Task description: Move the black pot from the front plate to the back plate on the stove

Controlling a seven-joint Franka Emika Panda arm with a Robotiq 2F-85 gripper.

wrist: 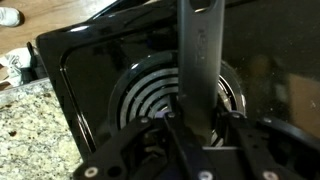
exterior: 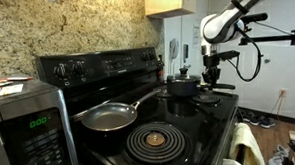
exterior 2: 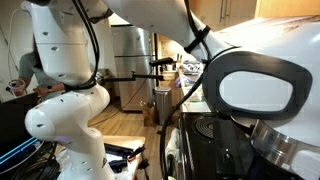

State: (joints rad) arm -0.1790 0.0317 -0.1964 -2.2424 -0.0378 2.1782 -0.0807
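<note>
The black pot (exterior: 182, 86), lidded with a knob, is at the far end of the stove in an exterior view. Its long handle (exterior: 217, 89) points away from the control panel. My gripper (exterior: 210, 75) comes down from above onto that handle. In the wrist view the handle (wrist: 197, 60) runs straight up between my fingers (wrist: 192, 125), which are closed against its sides. Under the handle lies a black spiral coil burner (wrist: 140, 95) with a shiny rim. I cannot tell whether the pot rests on its burner or is lifted off it. The burner under the pot is hidden.
A shallow grey frying pan (exterior: 108, 115) sits near the control panel (exterior: 98, 65). A big coil burner with a brownish centre (exterior: 155, 143) is nearest the camera. A microwave (exterior: 21, 122) stands at the left. A granite counter (wrist: 40, 130) borders the stove. The robot's white body (exterior 2: 70, 90) fills one exterior view.
</note>
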